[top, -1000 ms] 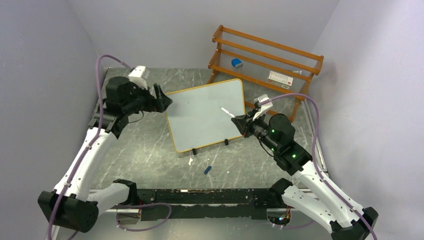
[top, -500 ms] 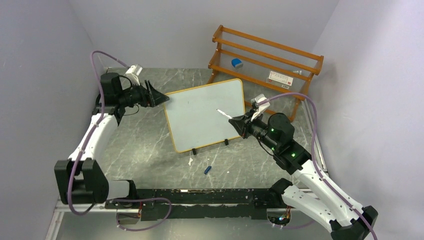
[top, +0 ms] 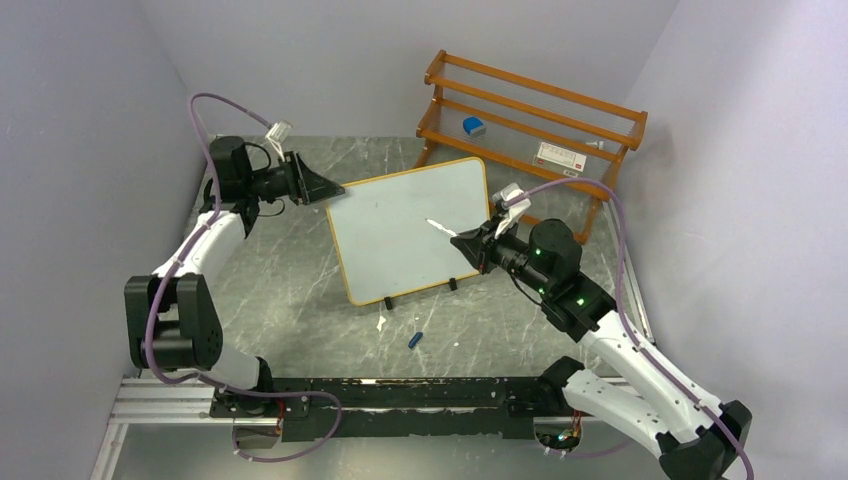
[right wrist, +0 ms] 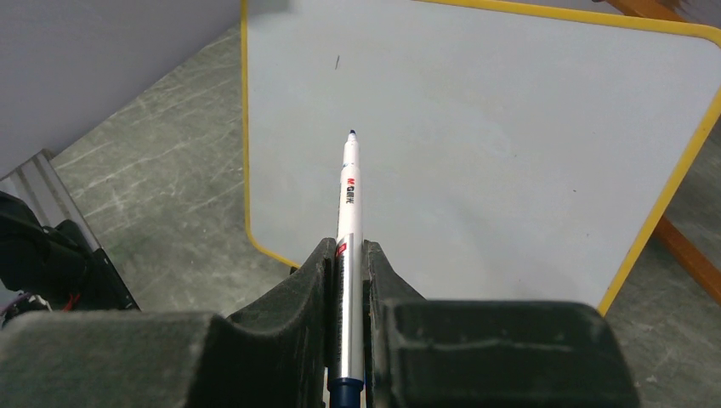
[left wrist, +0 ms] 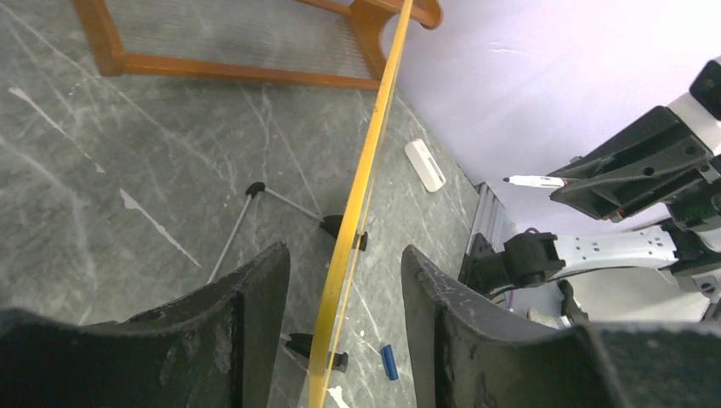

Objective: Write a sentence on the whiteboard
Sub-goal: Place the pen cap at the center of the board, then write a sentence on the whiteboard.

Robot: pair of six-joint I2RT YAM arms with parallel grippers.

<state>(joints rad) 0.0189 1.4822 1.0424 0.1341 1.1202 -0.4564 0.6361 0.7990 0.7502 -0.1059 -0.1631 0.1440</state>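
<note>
The whiteboard (top: 400, 235) stands tilted on black clip feet in the middle of the table; its face is blank apart from a tiny dark mark (right wrist: 337, 61). No sentence shows on it. My left gripper (top: 325, 190) is open at the board's upper left corner, its jaws on either side of the orange frame edge (left wrist: 361, 195) without touching it. My right gripper (top: 462, 241) is shut on a white marker (right wrist: 349, 212), uncapped, its tip (top: 430, 221) pointing at the board's face, well short of it.
An orange wooden rack (top: 530, 120) stands behind the board with a blue eraser (top: 474, 126) and a white box (top: 558, 156) on it. A blue marker cap (top: 415, 340) and a white scrap (top: 381, 322) lie on the marble table in front of the board.
My left arm has turned and partly closed its gripper at the board's upper left corner. My right gripper has moved the marker slightly left over the board.
</note>
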